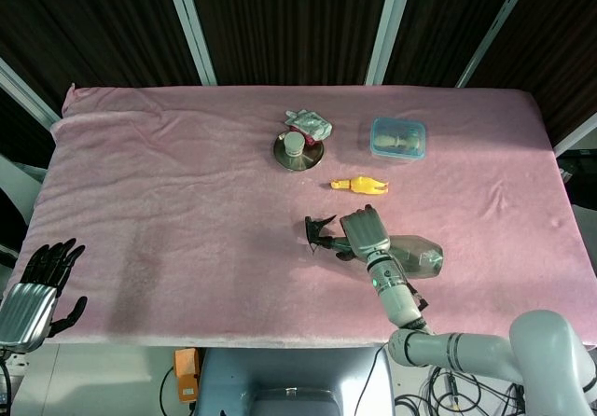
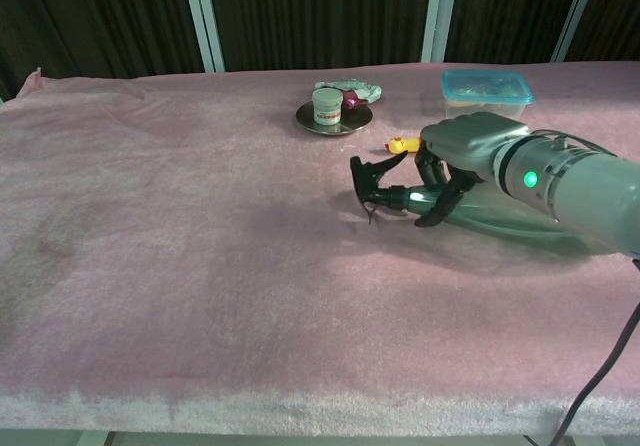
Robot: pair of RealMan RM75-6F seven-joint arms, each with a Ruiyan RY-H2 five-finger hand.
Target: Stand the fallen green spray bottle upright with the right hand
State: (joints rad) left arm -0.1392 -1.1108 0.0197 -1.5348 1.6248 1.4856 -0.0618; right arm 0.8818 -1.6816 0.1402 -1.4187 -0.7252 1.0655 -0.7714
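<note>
One yellow toy [image 1: 359, 186] lies just behind the gripped spray bottle [image 1: 410, 251].

Silver hand [image 2: 462, 146] w/ black fingers, green LED.

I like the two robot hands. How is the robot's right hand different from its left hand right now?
The right hand is over the pink tablecloth, while the left hand hangs off the table's near left edge. The right hand's fingers curl around the fallen green spray bottle near its black trigger head; the left hand's fingers are spread and hold nothing. Both hands have silver backs and black fingers.
</note>
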